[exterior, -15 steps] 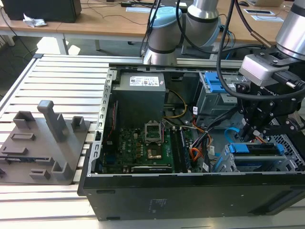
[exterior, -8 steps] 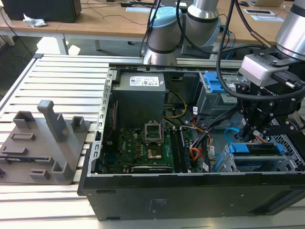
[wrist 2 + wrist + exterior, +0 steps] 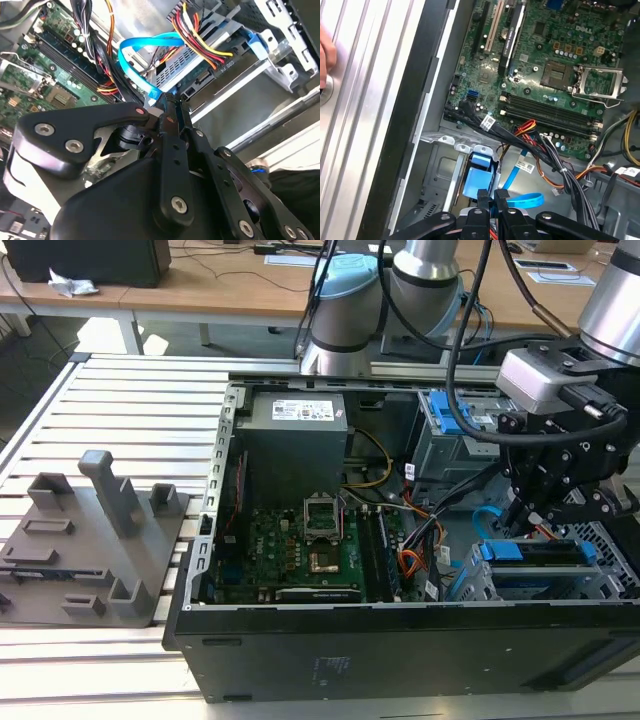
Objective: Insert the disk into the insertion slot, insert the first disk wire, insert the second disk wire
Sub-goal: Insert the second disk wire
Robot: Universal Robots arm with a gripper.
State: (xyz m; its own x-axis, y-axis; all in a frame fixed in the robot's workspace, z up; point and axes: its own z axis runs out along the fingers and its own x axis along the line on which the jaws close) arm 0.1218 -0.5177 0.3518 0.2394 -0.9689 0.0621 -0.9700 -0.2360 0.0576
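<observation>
My jaws [image 3: 167, 102]: closed tight on the plug end of a blue flat cable [image 3: 135, 60], just beside the rear of the disk.
The disk [image 3: 530, 552]: already sitting inside the insertion slot [image 3: 520, 585], at the exterior view's right of the open computer case [image 3: 200, 540].
Red-yellow wire plug [image 3: 222, 64]: not yet seated in the disk's rear.

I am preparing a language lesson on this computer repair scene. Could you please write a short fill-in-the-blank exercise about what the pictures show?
1. In the second wrist view, the gripper is shut on a flat cable of ____ colour.
2. The disk already sits inside the insertion ____.
3. In the exterior view, the open computer case is coloured ____.

Missing words: blue; slot; black
</observation>
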